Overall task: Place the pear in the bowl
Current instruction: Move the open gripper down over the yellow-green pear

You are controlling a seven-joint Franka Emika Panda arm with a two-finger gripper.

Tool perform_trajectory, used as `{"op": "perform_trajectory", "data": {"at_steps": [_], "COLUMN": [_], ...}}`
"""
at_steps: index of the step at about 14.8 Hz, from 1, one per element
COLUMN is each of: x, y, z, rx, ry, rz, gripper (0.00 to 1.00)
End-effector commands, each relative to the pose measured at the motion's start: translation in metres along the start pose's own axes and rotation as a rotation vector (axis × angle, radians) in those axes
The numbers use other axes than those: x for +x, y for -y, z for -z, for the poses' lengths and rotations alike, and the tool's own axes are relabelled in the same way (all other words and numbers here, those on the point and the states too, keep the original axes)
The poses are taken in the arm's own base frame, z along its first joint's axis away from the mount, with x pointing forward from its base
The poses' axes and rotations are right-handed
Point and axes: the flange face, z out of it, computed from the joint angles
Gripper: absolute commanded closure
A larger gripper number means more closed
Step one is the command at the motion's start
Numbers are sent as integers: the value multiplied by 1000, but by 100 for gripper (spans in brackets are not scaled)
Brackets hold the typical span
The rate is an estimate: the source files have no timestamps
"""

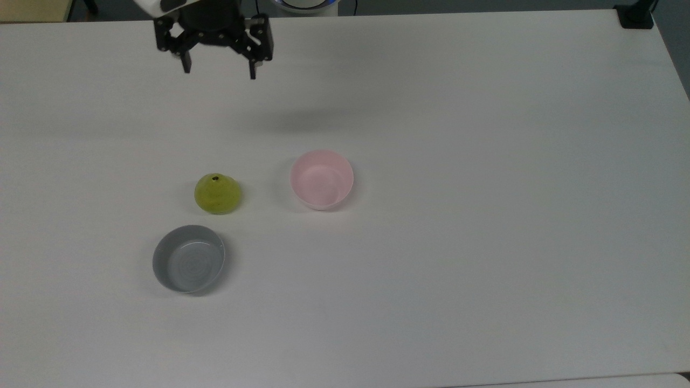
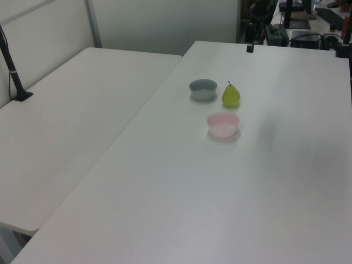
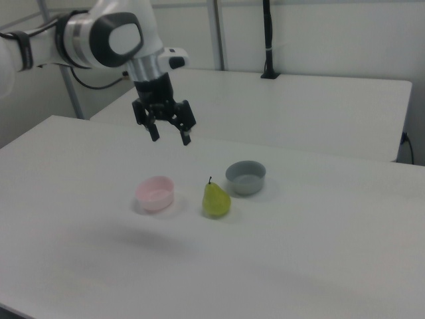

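Approach step: gripper [image 1: 218, 70], held with fingers spread wide and empty high above the table [image 1: 485, 161], is to be lowered over the upright pear [image 1: 217, 193], standing between pink bowl [image 1: 322, 179] and grey bowl [image 1: 188, 258].

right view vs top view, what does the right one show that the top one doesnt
Only the right view shows the robot's white arm above the hand, the pear's upright shape with its thin stem, a second white table behind, and a black pole on it.

Only the top view looks straight down into both bowls.

Both show the open hand raised over the table, the pear standing on it, the pink bowl and the grey bowl, all apart.
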Motion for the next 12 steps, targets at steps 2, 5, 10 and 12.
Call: {"op": "perform_trajectory", "data": {"at_steps": [2, 5, 10, 12], "x": [30, 49, 64, 68], "y": [-18, -16, -10, -11], "z": [-68, -113, -160, -172], "rx": [14, 9, 4, -3], "ry": [6, -9, -18, -33], "rz": [47, 50, 48, 49], "gripper": [0, 0, 0, 0]}}
